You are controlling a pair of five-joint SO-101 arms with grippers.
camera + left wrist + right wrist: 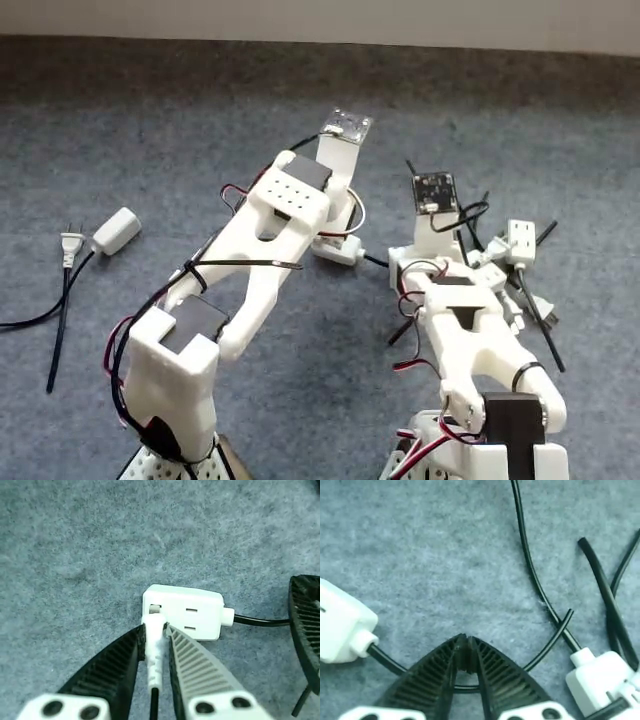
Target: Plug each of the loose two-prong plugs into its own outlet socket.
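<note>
Grey carpeted table [180, 130] stretches open to the far and left sides, ending at a pale strip along the far edge. At centre, the left jaws clench a white plug [154, 647] whose tip touches a white socket block [195, 612]. Just right of it, the right jaws are clenched tip to tip, with a black cable [385, 657] crossing behind the tips. 1 loose plug [70, 245] lies well to the left, near another socket block [117, 231].

Overhead view down on table [150, 150]; wrist views close, sharing one socket [182, 612]
</note>
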